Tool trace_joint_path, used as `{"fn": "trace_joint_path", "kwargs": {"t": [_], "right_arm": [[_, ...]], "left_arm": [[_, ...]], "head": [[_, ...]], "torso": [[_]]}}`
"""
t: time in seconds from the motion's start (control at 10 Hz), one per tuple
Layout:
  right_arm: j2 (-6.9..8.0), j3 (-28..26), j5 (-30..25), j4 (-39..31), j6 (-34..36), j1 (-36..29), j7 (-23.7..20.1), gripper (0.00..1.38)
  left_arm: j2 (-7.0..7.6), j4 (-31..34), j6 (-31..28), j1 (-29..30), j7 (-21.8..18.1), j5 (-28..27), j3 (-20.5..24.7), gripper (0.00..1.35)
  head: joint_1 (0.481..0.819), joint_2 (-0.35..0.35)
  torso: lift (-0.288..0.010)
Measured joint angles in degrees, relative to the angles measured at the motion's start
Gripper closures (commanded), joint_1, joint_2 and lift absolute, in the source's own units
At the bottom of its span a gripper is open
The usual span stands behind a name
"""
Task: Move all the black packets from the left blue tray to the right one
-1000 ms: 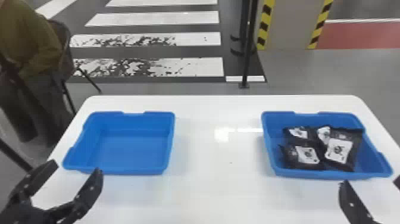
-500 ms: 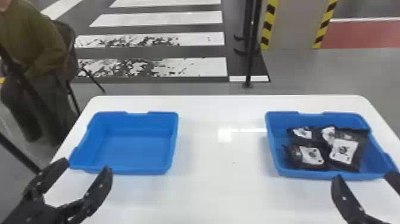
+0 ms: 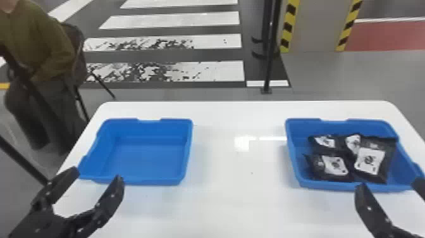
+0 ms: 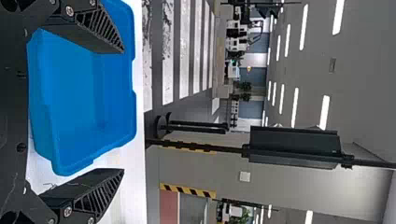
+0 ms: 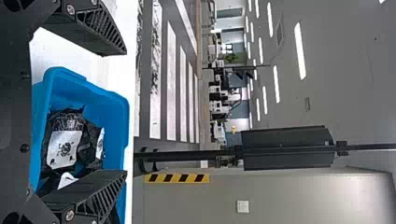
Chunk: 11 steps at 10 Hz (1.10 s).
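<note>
Black packets [image 3: 373, 161]: in the right blue tray [image 3: 401, 167], loosely heaped, some overlapping; at least four made out, white labels on them. None seen in the left blue tray [image 3: 142, 152]. Transfer judged complete.
Packet risk: the heap looks loose and the wrappers slippery; a needless further grasp, or a low sweep, could shift the upper packet or carry one out over the rim. Likely cause: the right hand dipping or closing before it is clear of the tray.
Right tray risk: a fingertip could catch the near wall and skid the tray, packets and all, over the smooth white tabletop [image 3: 237, 196]. Cause: withdrawing too low.
Left tray risk: being light, it would probably slide or tip if nudged. Cause: the left hand reaching in for a packet when there is none to fetch.
Right hand [image 5: 125, 112]: released, nothing between its well-parted fingers; pose at the near side of the right tray, fingertips pointing forward.
Left hand [image 4: 122, 111]: likewise released, fingers spread, nothing held; pose by the left tray's near left corner, pointing forward.
</note>
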State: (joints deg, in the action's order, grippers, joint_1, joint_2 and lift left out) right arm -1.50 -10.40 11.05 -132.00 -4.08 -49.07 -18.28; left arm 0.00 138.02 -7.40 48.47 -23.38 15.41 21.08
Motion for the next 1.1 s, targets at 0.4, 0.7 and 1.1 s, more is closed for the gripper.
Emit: {"fn": "trace_joint_path", "kwargs": {"t": [0.4, 0.7, 1.1], "right_arm": [[-0.47, 0.00, 0.90, -0.23, 0.00, 0.09, 0.00, 0.11], [-0.54, 0.00, 1.27, -0.28, 0.00, 0.00, 0.00, 0.11], [-0.59, 0.00, 1.53, -0.39, 0.00, -0.14, 0.00, 0.11]], "left_arm": [[0.00, -0.30, -0.71, -0.24, 0.00, -0.41, 0.19, 0.14], [0.00, -0.39, -0.89, -0.37, 0.00, -0.33, 0.17, 0.14], [0.00, -0.42, -1.27, -0.38, 0.00, -0.20, 0.24, 0.14]], "head": [[0.695, 0.096], [0.695, 0.096], [0.695, 0.097]], "torso": [[-0.140], [-0.140], [-0.140]]}}
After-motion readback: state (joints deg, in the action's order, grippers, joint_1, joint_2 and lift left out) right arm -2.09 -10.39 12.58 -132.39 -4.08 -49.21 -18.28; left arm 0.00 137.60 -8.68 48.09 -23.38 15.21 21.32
